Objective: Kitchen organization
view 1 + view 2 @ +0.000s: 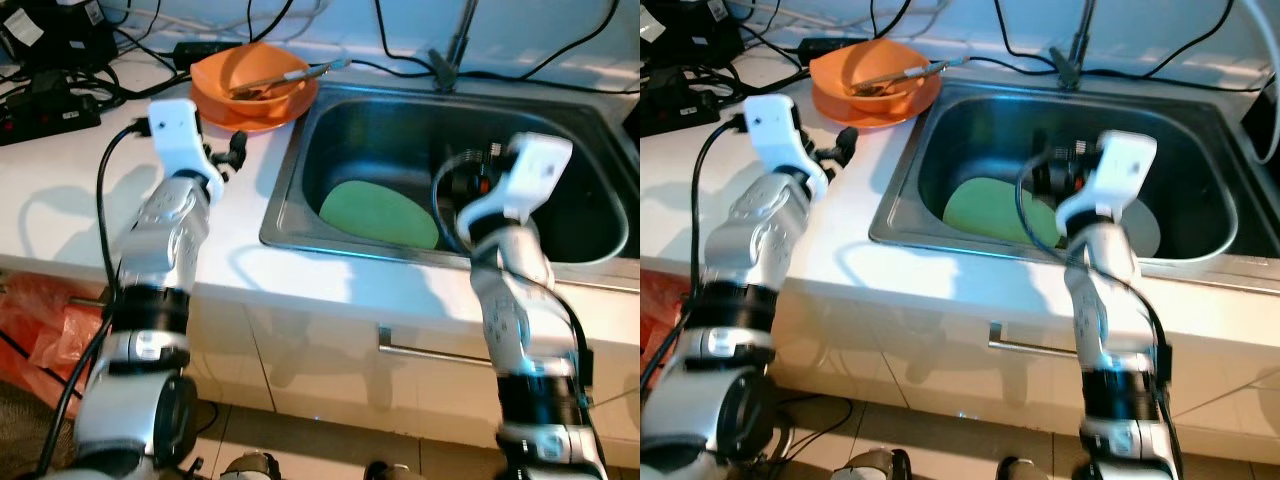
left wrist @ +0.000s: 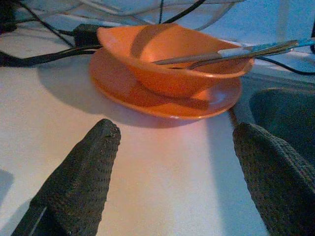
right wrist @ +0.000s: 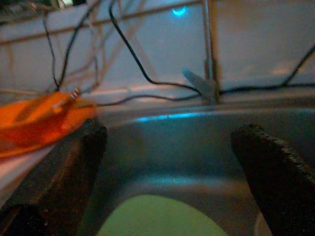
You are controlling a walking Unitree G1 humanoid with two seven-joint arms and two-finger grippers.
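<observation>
Step in hand looks like the approach: both arms raised at the counter, nothing picked up yet. Left gripper (image 2: 167, 177) hovers over the white countertop (image 1: 60, 190) with its textured black fingers spread wide and empty, aimed at the glossy orange plastic bowl (image 1: 252, 74) just ahead. The bowl sits on a shallow orange plate (image 1: 250, 112) at the countertop's back edge, right beside the sink's left rim. Metal utensils (image 2: 231, 53) lie across the bowl, handles sticking out toward the sink; probably a spoon plus something else, too blurred to say.

Right gripper (image 3: 172, 167) hangs over the stainless steel sink (image 1: 300, 190), fingers also wide apart and holding nothing. A flat, matte green oval board or mat (image 1: 380, 212) lies on the basin floor toward its left side. A pale round disc (image 1: 1145, 228) lies near it, partly hidden by the arm.

Next move likely calls for the left gripper to advance and close on the bowl rim; smooth rim and loose utensils could slip. Black cables (image 1: 60, 90) clutter the back-left corner.
</observation>
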